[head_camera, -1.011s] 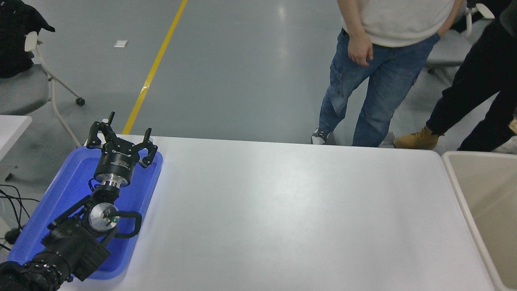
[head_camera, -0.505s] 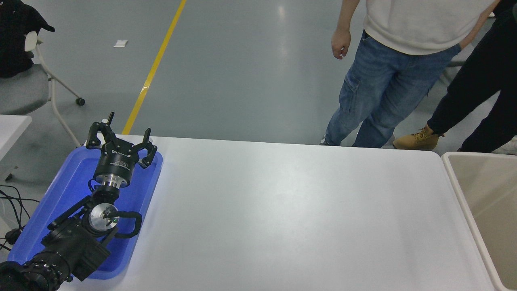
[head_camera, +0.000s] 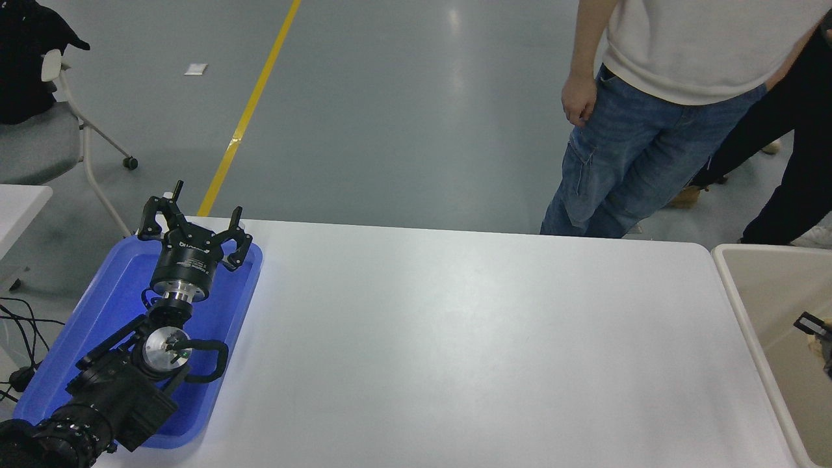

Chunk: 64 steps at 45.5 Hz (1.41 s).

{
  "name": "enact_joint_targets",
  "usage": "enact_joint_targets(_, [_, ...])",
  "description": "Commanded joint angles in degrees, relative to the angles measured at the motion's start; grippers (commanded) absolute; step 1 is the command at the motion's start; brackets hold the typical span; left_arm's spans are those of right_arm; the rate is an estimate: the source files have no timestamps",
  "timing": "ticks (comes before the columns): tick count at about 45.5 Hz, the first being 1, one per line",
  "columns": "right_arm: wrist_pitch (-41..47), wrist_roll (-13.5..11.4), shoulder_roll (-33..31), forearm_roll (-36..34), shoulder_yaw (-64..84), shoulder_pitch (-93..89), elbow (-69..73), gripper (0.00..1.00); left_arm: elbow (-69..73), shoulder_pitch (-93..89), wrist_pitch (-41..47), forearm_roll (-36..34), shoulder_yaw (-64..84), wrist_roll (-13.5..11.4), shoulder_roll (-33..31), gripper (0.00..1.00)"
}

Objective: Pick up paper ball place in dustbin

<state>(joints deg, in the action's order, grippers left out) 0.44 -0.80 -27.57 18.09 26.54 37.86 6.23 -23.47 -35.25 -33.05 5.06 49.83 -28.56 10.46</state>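
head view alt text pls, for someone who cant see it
A white table with the robot's left hand parked open over a blue tray at the left. At the right edge, a black part of the right hand just pokes in over the beige dustbin, with a tan scrap beside it. Two people stand beyond the table.

Robotics lab or workshop hall: grey sealed floor with yellow line, white table, wheeled chair beyond table's far left corner, cables beside left edge.
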Motion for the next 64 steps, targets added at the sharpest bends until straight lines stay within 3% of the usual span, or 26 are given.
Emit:
enact_joint_targets(1, [-3.24, 0.01, 0.50, -0.07, -0.96, -1.30, -0.34, 0.63, 0.00, 0.01, 0.00, -0.05, 0.00, 0.00, 0.00, 1.00])
enact_joint_targets(3, [-5.61, 0.09, 0.50, -0.07, -0.96, -1.30, -0.25, 0.85, 0.00, -0.08, 0.00, -0.05, 0.00, 0.00, 0.00, 1.00])
enact_joint_targets(5, [-7.29, 0.10, 0.59, -0.07, -0.96, -1.21, -0.25, 1.00, 0.00, 0.01, 0.00, -0.05, 0.00, 0.00, 0.00, 1.00])
enact_joint_targets(33, [-7.73, 0.18, 0.15, -0.68, -4.64, 2.39, 0.36, 1.00, 0.00, -0.08, 0.00, -0.05, 0.00, 0.00, 0.00, 1.00])
enact_joint_targets(46, [-7.56, 0.53, -0.38, -0.86, -30.39, 5.29, 3.08, 1.00, 0.00, 0.01, 0.00, 0.04, 0.00, 0.00, 0.00, 1.00])
enact_joint_targets(57, [-6.77, 1.06, -5.47, 0.02, -42.60, 6.88, 15.29, 1.00, 0.00, 0.01, 0.00, -0.05, 0.00, 0.00, 0.00, 1.00])
enact_joint_targets(64, [-6.59, 1.77, -7.76, -0.07, -69.13, 3.72, 27.07, 1.00, 0.00, 0.01, 0.00, -0.05, 0.00, 0.00, 0.00, 1.00])
